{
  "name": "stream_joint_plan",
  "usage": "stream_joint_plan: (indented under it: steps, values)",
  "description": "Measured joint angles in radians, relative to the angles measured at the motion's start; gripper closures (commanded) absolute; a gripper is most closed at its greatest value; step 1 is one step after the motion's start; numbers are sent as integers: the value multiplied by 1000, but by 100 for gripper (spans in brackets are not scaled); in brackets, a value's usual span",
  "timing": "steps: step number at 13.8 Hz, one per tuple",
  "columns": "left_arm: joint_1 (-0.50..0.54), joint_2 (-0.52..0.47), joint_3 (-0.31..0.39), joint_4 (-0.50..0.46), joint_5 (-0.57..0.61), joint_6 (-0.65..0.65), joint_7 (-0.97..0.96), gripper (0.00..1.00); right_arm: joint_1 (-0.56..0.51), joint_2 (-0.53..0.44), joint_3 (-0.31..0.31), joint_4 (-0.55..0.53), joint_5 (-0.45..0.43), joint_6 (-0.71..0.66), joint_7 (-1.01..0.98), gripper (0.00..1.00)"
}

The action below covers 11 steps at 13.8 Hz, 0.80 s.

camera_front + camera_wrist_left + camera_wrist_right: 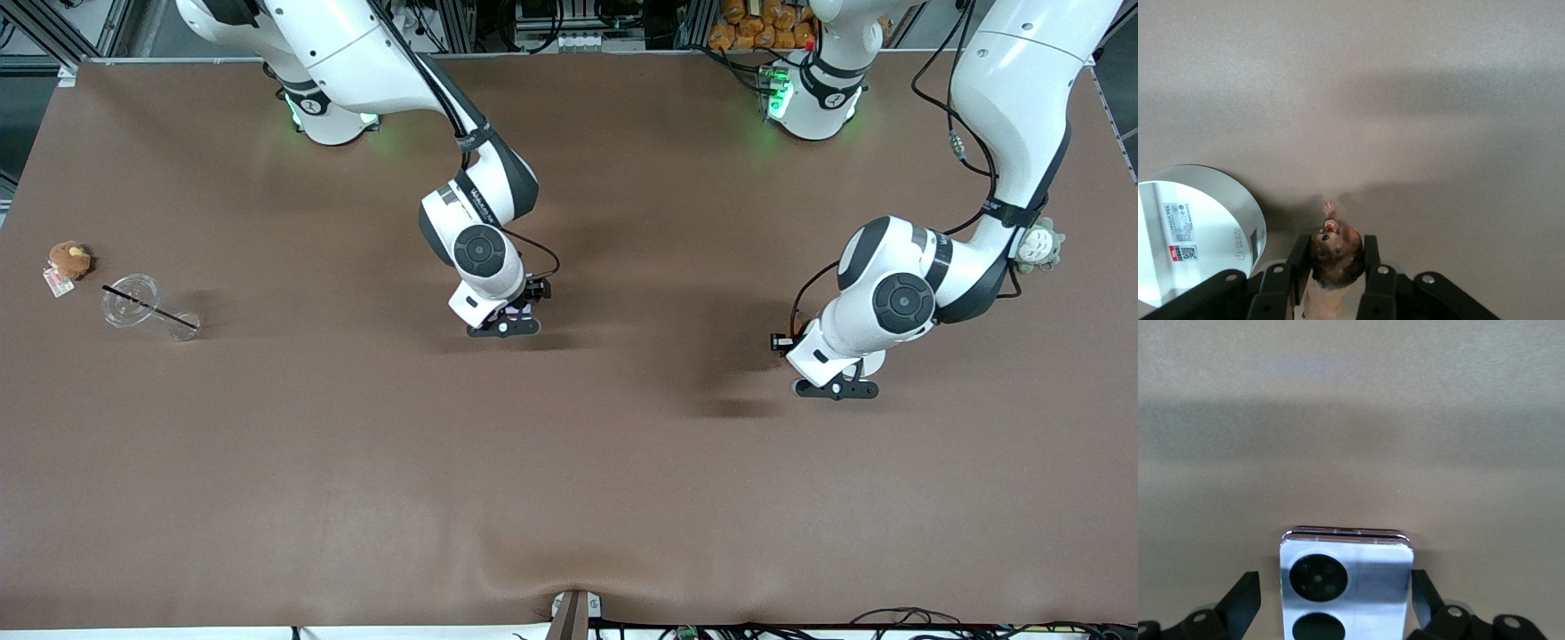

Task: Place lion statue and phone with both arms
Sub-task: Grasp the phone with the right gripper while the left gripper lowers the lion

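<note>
In the left wrist view the lion statue (1337,257), a small orange-brown figurine, is pinched between the black fingers of my left gripper (1335,241), face and one paw poking out. That gripper (836,388) hangs low over the table toward the left arm's end. The lavender phone (1358,580) shows two black camera circles and lies between the spread fingers of my right gripper (1333,587). One finger has a clear gap to it, the other is close to its edge. The right gripper (504,327) is low over the table's middle.
A white round disc (1191,230) with a printed label lies right beside the left gripper. A grey-green plush (1038,244) sits by the left arm. At the right arm's end lie a round brown plush (69,260) and a tipped clear cup (142,304) with a black straw.
</note>
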Motion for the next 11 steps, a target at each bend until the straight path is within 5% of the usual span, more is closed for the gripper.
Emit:
stream_joint_plan:
  steps: [5,7,8,11]
  values:
    - [0,4,3,-11,16,12,0,100,8,7,-1,-14,-13,33,0,19]
    - [2,5,5,-13,16,16,0,100,10,8,-1,-14,-23,34,0,82]
    - [4,6,6,-14,16,20,0,100,10,8,-1,-14,-24,34,0,93]
    - [10,15,9,-16,16,36,0,100,10,7,-4,-13,-25,34,14,98]
